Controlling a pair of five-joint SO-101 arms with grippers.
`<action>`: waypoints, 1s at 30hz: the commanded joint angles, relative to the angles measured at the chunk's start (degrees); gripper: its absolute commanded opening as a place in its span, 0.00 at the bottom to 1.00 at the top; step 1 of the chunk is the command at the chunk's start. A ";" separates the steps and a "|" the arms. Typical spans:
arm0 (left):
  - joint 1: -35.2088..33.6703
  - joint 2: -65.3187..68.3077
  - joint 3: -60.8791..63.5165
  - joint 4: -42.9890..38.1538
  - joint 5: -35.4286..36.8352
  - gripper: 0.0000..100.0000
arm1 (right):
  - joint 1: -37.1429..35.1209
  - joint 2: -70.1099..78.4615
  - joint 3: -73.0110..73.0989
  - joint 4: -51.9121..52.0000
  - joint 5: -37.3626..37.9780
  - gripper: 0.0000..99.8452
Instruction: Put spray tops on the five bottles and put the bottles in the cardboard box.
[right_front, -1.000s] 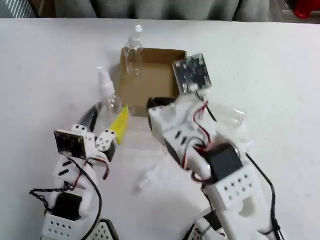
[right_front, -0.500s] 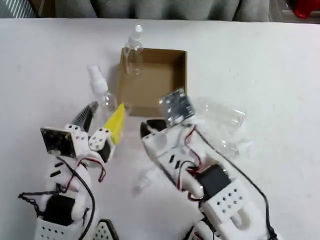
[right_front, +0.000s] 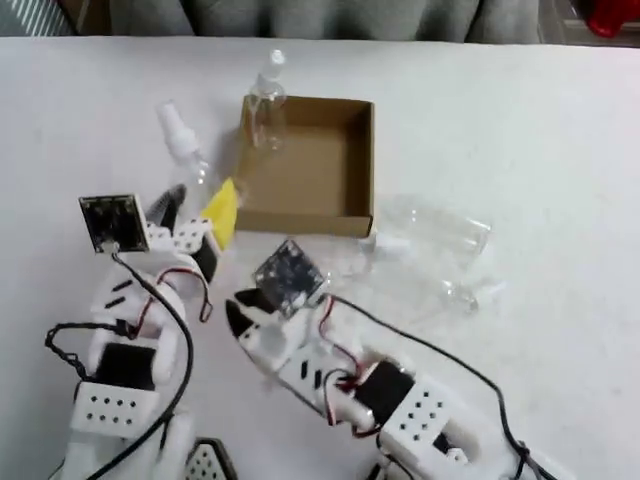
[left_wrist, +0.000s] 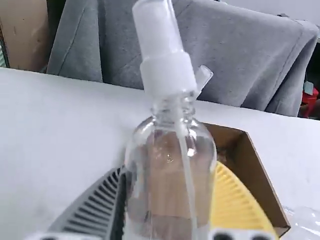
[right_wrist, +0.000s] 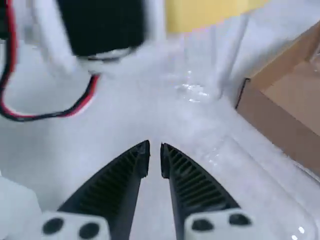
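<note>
Pointing cap-up: bottle (left_wrist: 170, 165) in left pincer (right_front: 197, 197)

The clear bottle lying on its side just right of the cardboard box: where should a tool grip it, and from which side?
Probably mid-body, from straight above. The bottle lies flat on the table, so its round sides are open to a tool closing across it, while the box crowds one end.

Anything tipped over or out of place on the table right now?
Yes: a clear plastic bottle lies on its side on the white table, beside the open cardboard box. The spray-topped clear bottle in the left gripper looks sound.
</note>
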 joint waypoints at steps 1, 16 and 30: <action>0.22 0.31 -4.13 -2.29 0.70 0.02 | -1.54 -1.10 1.49 -8.31 0.53 0.01; 0.40 -4.09 -3.78 3.16 0.62 0.02 | -5.67 -1.10 14.42 -35.38 0.35 0.02; 5.76 -27.30 4.04 12.31 0.53 0.02 | -5.58 -1.19 15.12 -35.21 0.44 0.02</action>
